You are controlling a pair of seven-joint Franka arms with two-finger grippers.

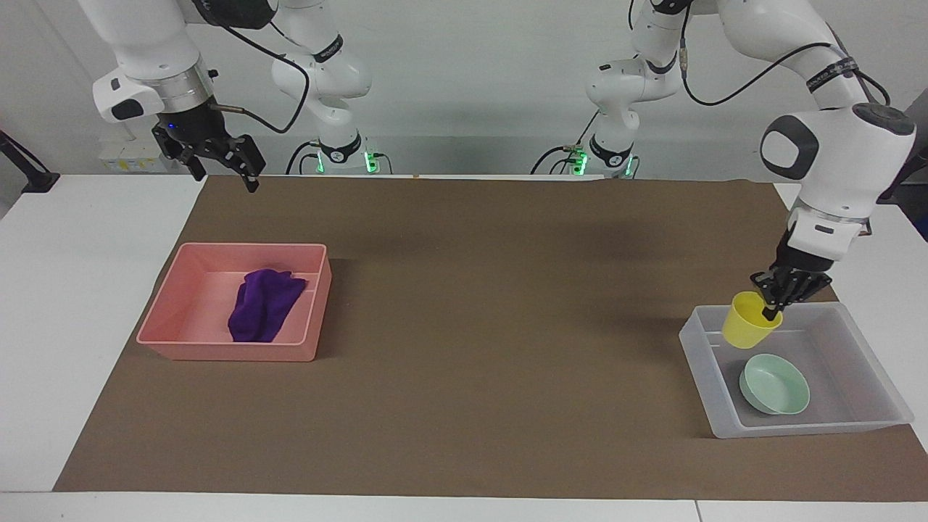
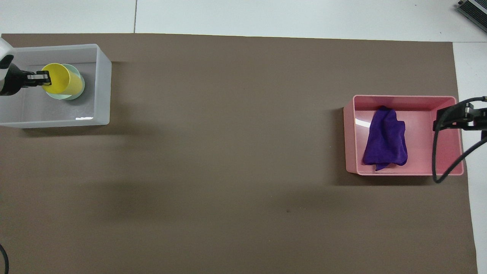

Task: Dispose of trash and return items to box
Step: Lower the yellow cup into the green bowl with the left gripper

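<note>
The facing camera is sitting high across the table, looking toward the robots and down, taking in both arm bases, the wall and the whole brown mat (image 1: 464, 406). The overhead camera is hanging above the robots' end, looking forward and steeply down, sitting closer in and cropping the mat (image 2: 243, 152) at the bottom and at one side. Both are showing the pink bin (image 1: 167, 319) (image 2: 350, 137) at the right arm's end and the clear box (image 1: 699, 362) (image 2: 102, 83) at the left arm's end, their sides swapping between views.
</note>
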